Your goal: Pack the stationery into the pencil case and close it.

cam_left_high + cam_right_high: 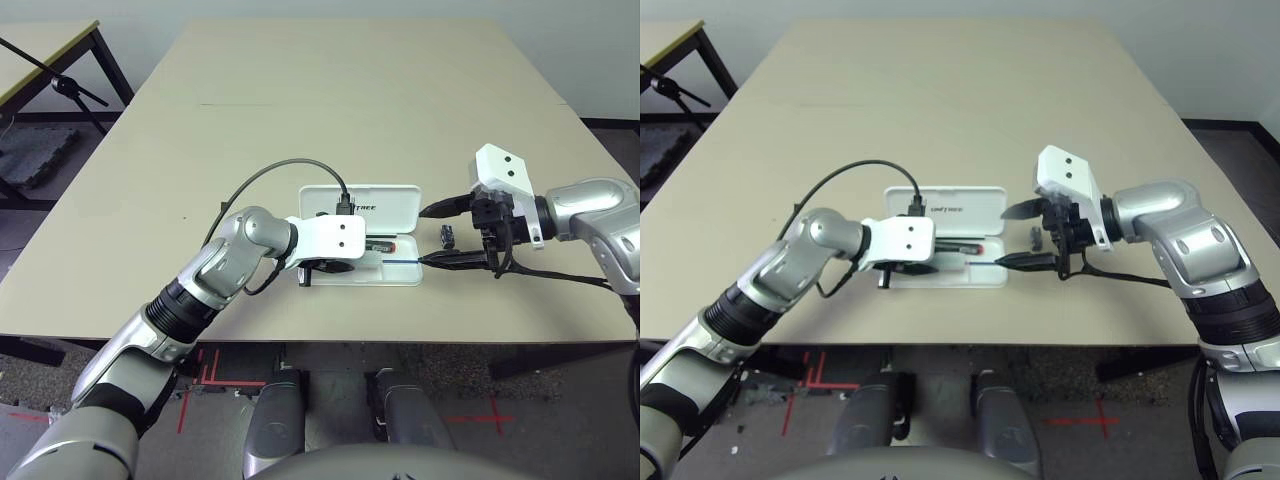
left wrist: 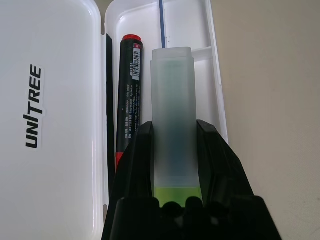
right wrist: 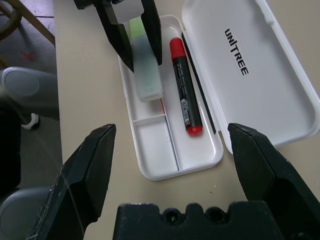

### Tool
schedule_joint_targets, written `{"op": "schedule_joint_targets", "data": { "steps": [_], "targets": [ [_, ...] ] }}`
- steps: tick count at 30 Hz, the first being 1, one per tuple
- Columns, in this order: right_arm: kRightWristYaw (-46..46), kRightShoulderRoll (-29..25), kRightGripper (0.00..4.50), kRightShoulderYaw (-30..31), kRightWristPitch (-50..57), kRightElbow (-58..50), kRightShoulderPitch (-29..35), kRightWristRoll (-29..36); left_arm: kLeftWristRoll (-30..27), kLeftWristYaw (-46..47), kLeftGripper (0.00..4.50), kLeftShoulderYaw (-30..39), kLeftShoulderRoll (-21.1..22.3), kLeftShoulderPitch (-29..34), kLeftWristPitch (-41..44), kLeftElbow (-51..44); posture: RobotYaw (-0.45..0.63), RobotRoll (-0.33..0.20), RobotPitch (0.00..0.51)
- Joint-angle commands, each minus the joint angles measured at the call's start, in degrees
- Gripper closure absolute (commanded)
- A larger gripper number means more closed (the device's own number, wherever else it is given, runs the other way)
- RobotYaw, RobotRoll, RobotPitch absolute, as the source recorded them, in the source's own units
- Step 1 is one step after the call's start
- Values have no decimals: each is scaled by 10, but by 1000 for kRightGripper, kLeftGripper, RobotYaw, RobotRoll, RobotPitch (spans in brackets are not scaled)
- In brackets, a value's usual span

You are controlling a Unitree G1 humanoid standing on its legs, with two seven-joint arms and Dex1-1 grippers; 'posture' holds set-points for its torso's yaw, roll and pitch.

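Pencil case [image 1: 385, 196]: white hinged plastic shell lying open on the table [image 1: 300, 110]; lid flat on the far side with the UNITREE print up, tray on the near side; likely light and rigid but easy to skid on the smooth tabletop, so closing it calls for a push on the lid's free edge with the tray steadied.
Highlighter [image 2: 172, 115]: lime-green body with a whitish translucent cap; clamped by the left gripper [image 2: 174, 131] across the capped part, both fingers pressed against its flat sides; it sits over the near channel of the tray, cap pointing along the case; I cannot tell whether it already rests on the tray floor; a light, stiff, smooth barrel, so a squeeze across the flat sides as here looks secure.
Marker pen [image 3: 184, 86]: red-and-black, lying in the tray just beside the hinge, parallel to the highlighter; round and smooth, liable to roll if the case is jolted.
Small dark block [image 1: 447, 236]: on the table just off the case's right end, between the fingers of the right gripper [image 1: 432, 235]; tiny, rigid, probably light; best pinched across its short sides from above, since it offers little to hold.
Right gripper: fingers spread wide, holding nothing; it hovers at the case's right end.
Progress: marker packed, highlighter going in, block not yet packed, lid not yet shut.
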Motion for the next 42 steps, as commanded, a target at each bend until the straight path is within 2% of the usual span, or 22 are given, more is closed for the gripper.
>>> {"op": "schedule_joint_targets", "data": {
  "steps": [1, 13, 25, 31, 34, 35, 37, 42],
  "targets": [
    [-3, -2, 0, 6, -4, -8, 5, -7, 12, -7, 3412, -16, 2, 6, 7, 6, 50, 0, 104],
    [-8, 1, 0, 12, -10, -4, 6, -16, -13, -23, 3412, -15, -10, 13, 65, -27, 46, 0, 107],
    [-12, 3, 0, 17, -16, -1, 4, -23, -15, -22, 3412, -12, -9, 9, 80, -41, 43, 0, 97],
    [-11, 8, 0, 19, -23, 9, -1, -26, -29, -30, 1373, 2, 2, -3, 97, -73, 47, 0, 89],
    [-10, 9, 0, 19, -29, 18, -1, -28, -45, -33, 208, 27, 17, -10, 95, -92, 49, 0, 87],
    [-10, 8, 0, 17, -31, 20, 0, -29, -53, -33, 10, 38, 21, -11, 94, -98, 48, 0, 86],
    [-9, 8, 0, 15, -32, 21, 2, -30, -64, -32, 10, 52, 28, -11, 92, -105, 48, 0, 85],
    [-9, -11, 0, -7, -24, 19, 14, -21, -121, -40, 10, 135, 76, 1, 94, -151, 46, 0, 83]
  ]
}}
